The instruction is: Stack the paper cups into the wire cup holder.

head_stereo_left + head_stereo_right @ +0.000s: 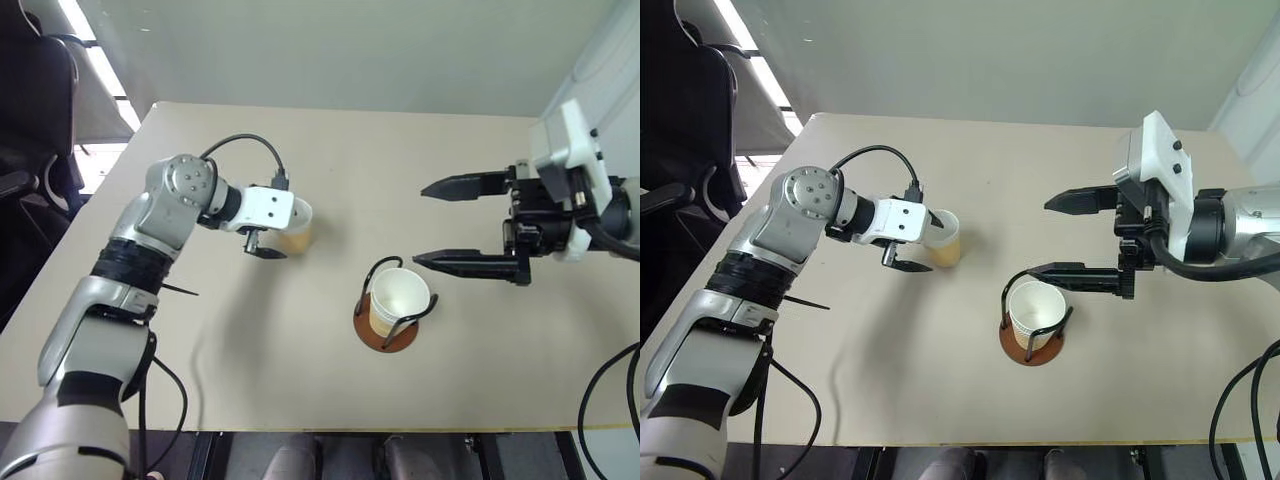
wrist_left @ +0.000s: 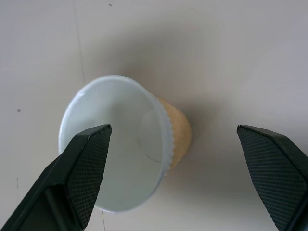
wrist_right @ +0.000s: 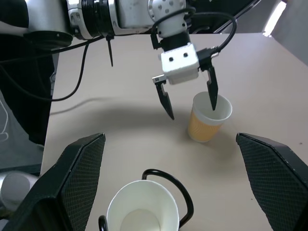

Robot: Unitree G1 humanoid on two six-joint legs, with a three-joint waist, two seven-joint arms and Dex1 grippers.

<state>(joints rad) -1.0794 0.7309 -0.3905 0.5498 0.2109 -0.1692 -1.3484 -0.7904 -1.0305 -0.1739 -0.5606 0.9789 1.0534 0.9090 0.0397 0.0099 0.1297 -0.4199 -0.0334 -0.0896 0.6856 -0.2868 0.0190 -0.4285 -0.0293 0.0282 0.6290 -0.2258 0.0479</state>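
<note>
**Left arm lines up on the loose cup**

A paper cup (image 1: 945, 240) stands upright on the table (image 1: 940, 370), left of centre and a little farther back than the wire cup holder (image 1: 1032, 335). The holder sits near the middle of the table towards the near edge, and a second cup (image 1: 1034, 307) already rests inside its black wire loops.

The left gripper (image 3: 190, 98) hangs over the loose cup with its jaws wide open. From the right wrist view one finger dips at the cup's mouth and the other stands outside its wall on the side away from it, so the near wall lies between them; nothing is clamped yet. The right gripper (image 1: 1072, 236) waits above and right of the holder, jaws spread wide and empty.

This looks like the reach for the next cup. The next move calls for closing gently on the rim wall without crushing or tipping it, then lifting it across to nest in the cup in the holder.
</note>
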